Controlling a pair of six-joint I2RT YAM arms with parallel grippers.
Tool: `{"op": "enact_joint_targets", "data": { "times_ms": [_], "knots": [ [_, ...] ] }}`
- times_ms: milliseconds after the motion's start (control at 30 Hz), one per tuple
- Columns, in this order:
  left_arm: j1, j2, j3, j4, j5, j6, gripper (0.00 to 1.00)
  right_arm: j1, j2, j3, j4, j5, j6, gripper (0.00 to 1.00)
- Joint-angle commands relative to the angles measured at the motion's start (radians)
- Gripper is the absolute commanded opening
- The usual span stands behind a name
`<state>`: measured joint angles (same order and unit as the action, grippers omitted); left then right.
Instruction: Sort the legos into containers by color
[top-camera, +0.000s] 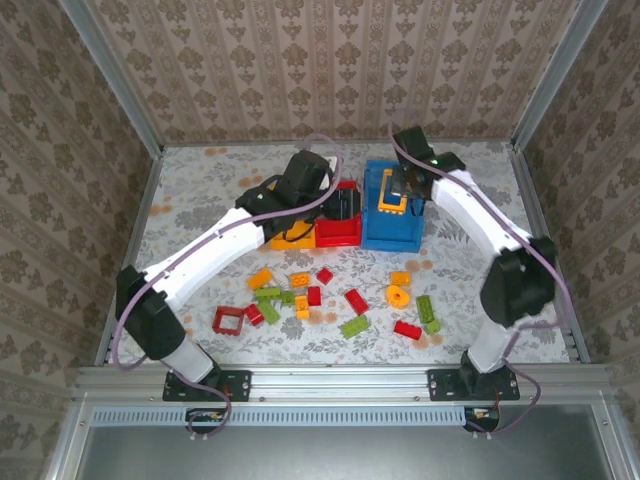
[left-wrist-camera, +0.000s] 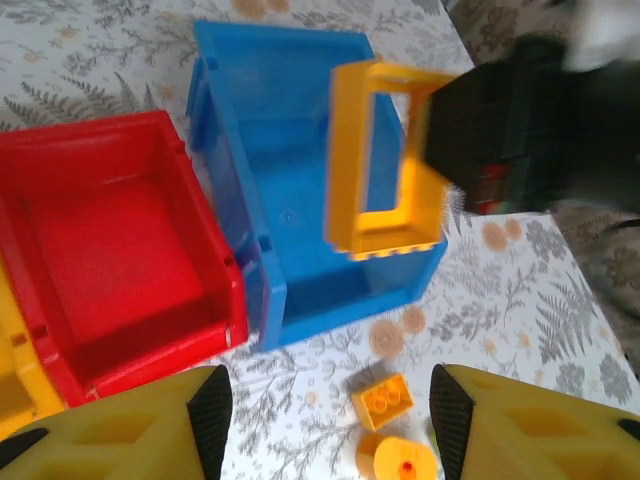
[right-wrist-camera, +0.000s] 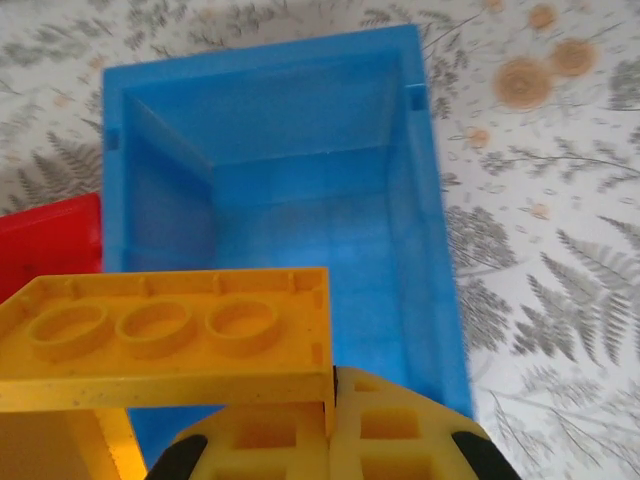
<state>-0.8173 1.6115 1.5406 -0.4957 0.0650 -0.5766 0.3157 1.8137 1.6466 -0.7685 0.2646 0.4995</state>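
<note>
The right arm (top-camera: 480, 215) arched in from the right of the blue bin (top-camera: 390, 240), and the right gripper (right-wrist-camera: 330, 430) hung above its opening, clamped on a yellow-orange frame (left-wrist-camera: 345, 150). The left arm (top-camera: 220, 245) stretched toward the bin's left side, where the left gripper (left-wrist-camera: 330, 420) had its jaws parted and empty.

My overhead camera sits high beyond the six o'clock edge of the table (top-camera: 200, 180), looking down toward twelve o'clock across it all. My left wrist camera looks down from close, with the blue bin (left-wrist-camera: 290, 200) at twelve o'clock. My right wrist camera hangs closer above that bin, which all three views share.
</note>
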Motion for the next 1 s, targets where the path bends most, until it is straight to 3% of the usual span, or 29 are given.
{"op": "enact_joint_targets", "data": {
  "times_ms": [0,200,433,533,700,967],
  "knots": [
    [-0.006,0.097,0.134,-0.079,-0.043,-0.005,0.58,-0.018,0.13,0.107,-0.077,-0.035,-0.033,0.0],
    [-0.063,0.254,0.361,-0.218,-0.154,0.056,0.6,-0.058,0.333,0.288,-0.136,-0.1,-0.029,0.0],
    [-0.078,0.263,0.357,-0.245,-0.187,0.064,0.61,-0.084,0.533,0.528,-0.259,-0.188,-0.03,0.0],
    [-0.077,0.238,0.321,-0.247,-0.2,0.066,0.61,-0.084,0.584,0.608,-0.308,-0.193,-0.033,0.13],
    [-0.071,0.147,0.217,-0.275,-0.244,0.049,0.61,-0.082,0.567,0.628,-0.319,-0.187,-0.032,0.29],
    [-0.004,-0.126,-0.078,-0.397,-0.338,-0.129,0.61,-0.051,0.388,0.613,-0.32,-0.12,-0.045,0.32]
  ]
}}
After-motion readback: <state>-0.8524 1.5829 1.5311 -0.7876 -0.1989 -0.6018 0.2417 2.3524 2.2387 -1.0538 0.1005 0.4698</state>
